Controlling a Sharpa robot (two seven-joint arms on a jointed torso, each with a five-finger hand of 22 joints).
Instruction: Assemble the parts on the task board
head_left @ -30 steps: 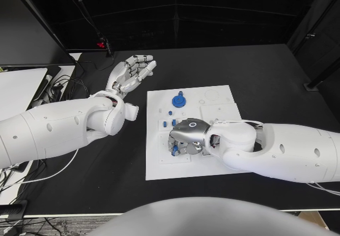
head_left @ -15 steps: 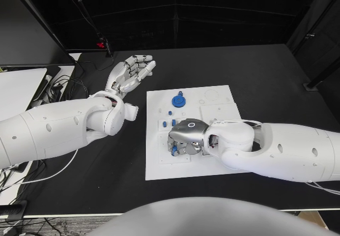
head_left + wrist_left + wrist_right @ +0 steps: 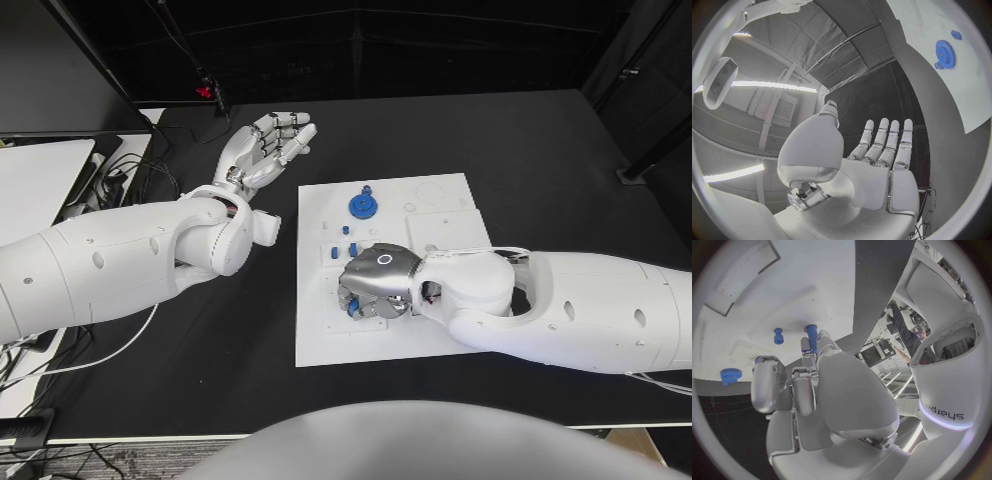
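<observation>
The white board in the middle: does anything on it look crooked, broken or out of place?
Nothing stands out. The task board lies flat on the table, the blue gear rests on it, and the right hand works over the small blue pegs; what its fingers hold is unclear.

Blue parts (image 3: 365, 205) on white task board (image 3: 325, 340)
</observation>
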